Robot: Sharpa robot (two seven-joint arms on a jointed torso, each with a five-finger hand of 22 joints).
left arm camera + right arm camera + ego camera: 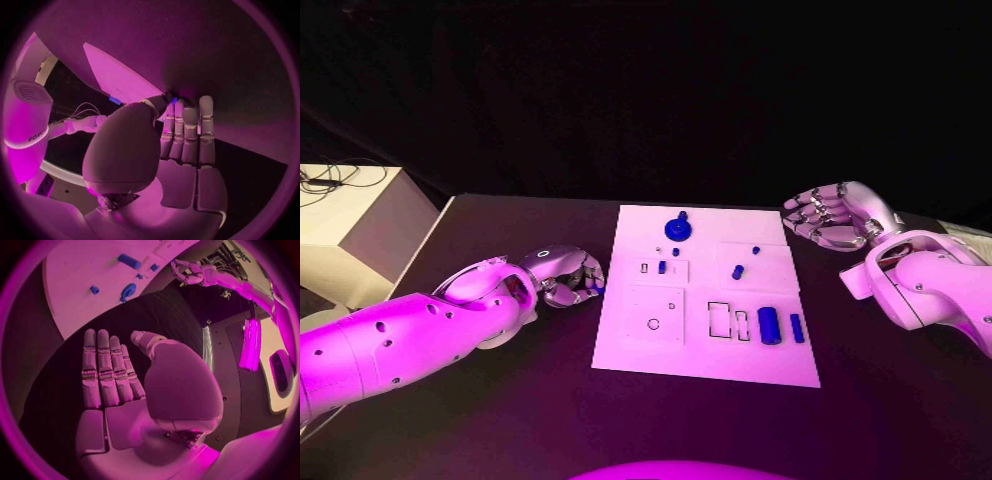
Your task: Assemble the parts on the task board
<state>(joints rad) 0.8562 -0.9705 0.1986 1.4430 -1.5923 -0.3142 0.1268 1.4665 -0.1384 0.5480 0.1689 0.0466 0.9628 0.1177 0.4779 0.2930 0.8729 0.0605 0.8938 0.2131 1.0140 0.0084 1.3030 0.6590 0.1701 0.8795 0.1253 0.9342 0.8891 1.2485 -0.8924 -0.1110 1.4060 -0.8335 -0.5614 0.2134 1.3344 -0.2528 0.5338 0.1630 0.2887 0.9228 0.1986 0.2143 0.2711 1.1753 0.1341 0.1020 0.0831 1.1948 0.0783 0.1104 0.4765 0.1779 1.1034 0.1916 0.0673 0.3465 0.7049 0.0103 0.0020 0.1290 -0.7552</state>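
The white task board [704, 345] lies mid-table. On it are a round blue part [678, 228] at the far end, small blue pieces [737, 271] in the middle, and a blue cylinder [769, 323] beside a blue block [796, 327] near the right edge. My left hand [571, 278] hovers just off the board's left edge, and a small blue part [597, 284] shows at its fingertips. In the left wrist view the thumb and a finger pinch that blue part [174, 100]. My right hand [831, 215] hovers off the board's far right corner, and its fingers [103, 370] are half-curled with nothing in them.
A white box [351, 235] stands off the table's left side. The board has rectangular slots [720, 318] and a square plate with a hole [656, 322]. In the right wrist view the round blue part [128, 291] and the cylinder [129, 261] lie on the board [81, 270].
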